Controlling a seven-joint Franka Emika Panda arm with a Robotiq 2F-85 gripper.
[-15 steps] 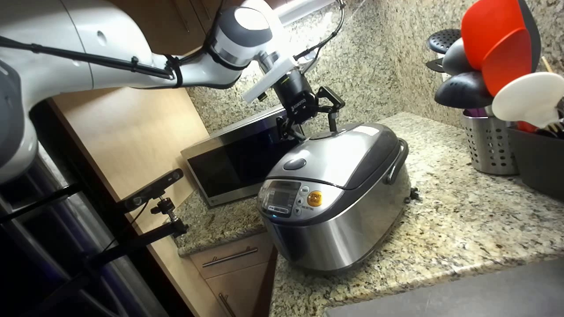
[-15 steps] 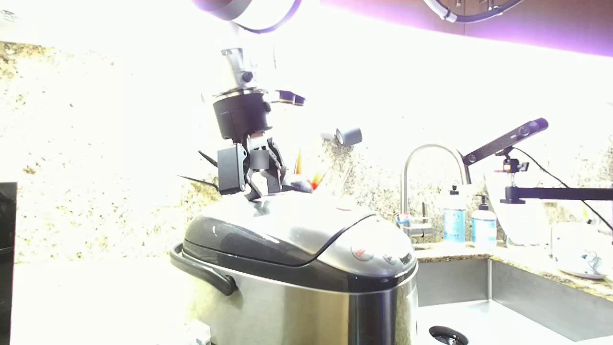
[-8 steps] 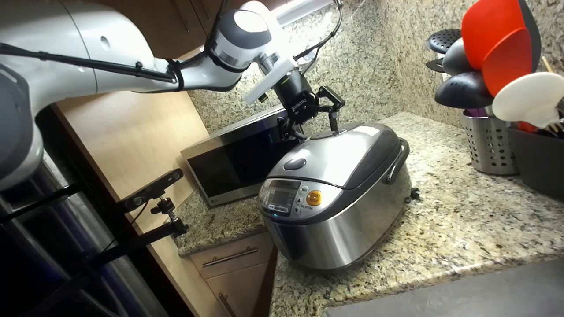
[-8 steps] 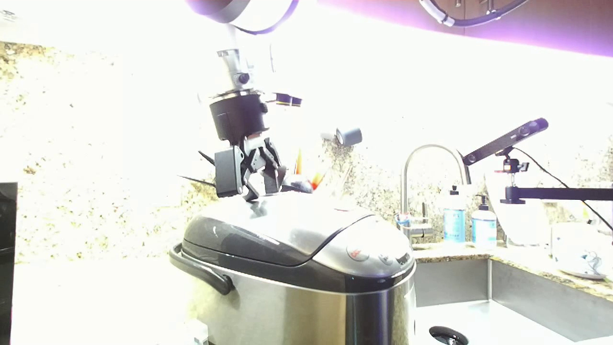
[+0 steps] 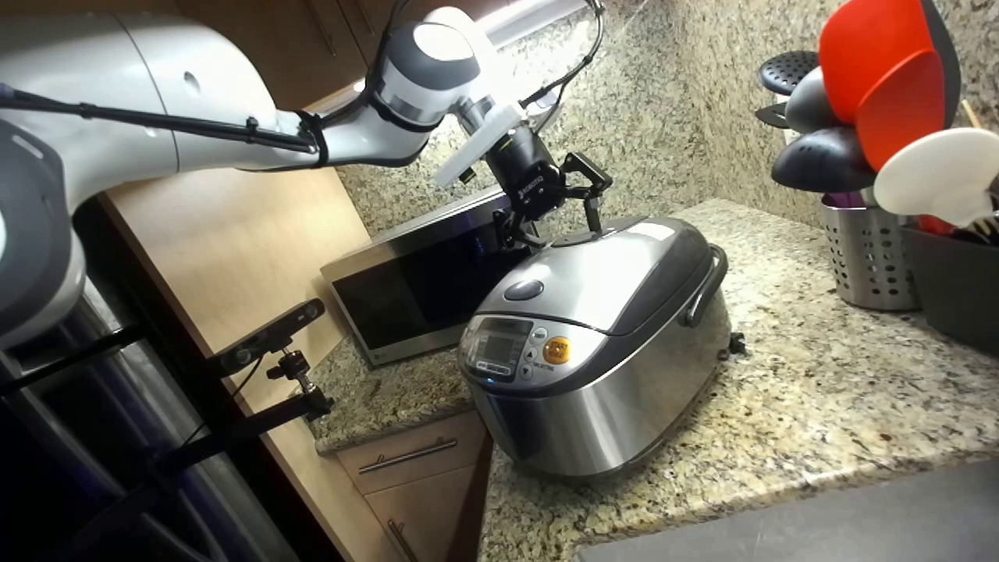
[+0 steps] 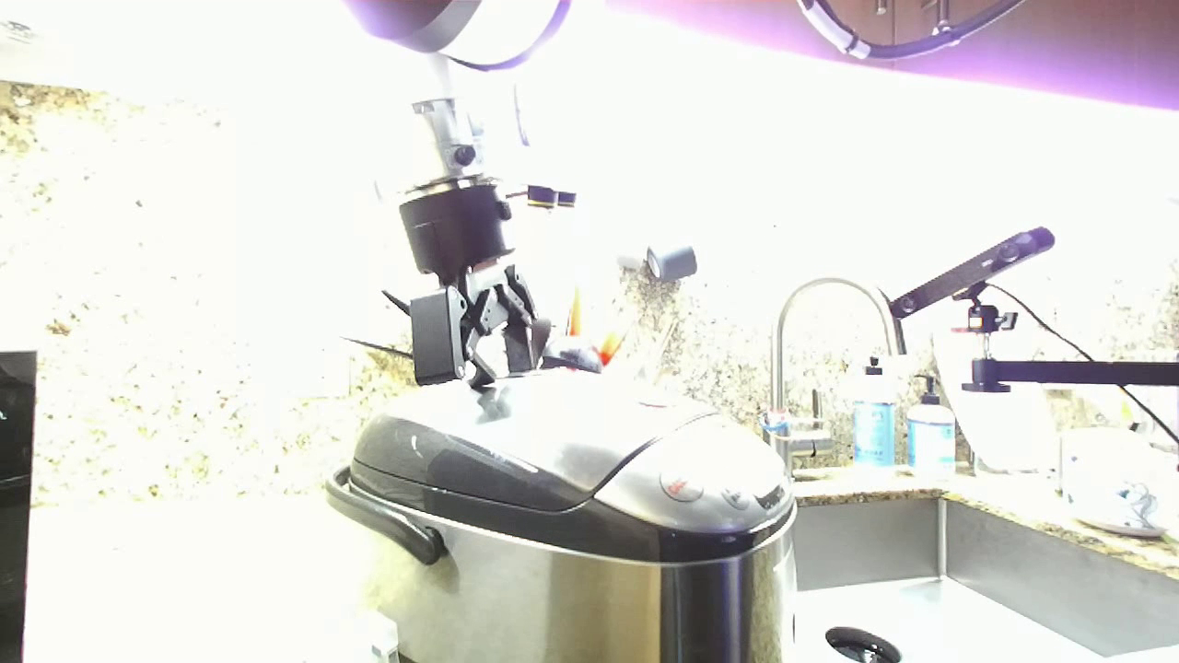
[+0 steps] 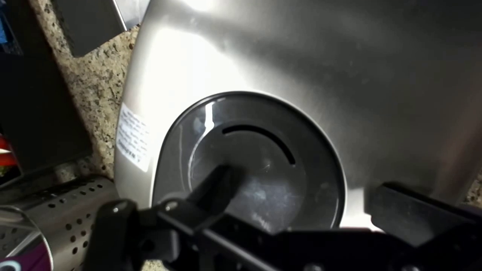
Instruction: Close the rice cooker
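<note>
The rice cooker (image 5: pixel 597 375) stands on the granite counter, brushed steel with a front display. Its domed lid (image 5: pixel 593 269) lies down on the body all round in both exterior views; I cannot tell whether it is latched. The cooker also shows in an exterior view (image 6: pixel 553 599). My gripper (image 5: pixel 566 234) is open with nothing between its fingers. It points down at the rear of the lid, and its fingertips appear to touch it. In the wrist view, one finger of the gripper (image 7: pixel 303 182) is over the round dark vent cover (image 7: pixel 260 162), the other over bare steel.
A microwave (image 5: pixel 421 281) stands behind the cooker. A perforated utensil holder (image 5: pixel 870 250) and a dark bin (image 5: pixel 952 281) with utensils stand to one side. A sink (image 6: pixel 875 543), faucet (image 6: pixel 778 341) and soap bottles (image 6: pixel 873 424) are nearby. A camera on a bracket (image 5: pixel 269 336) juts in.
The arm's upper links have lowered. In an exterior view the gripper has moved slightly down and left, and the cooker has shifted slightly left. The lid stays down and the gripper stays open.
</note>
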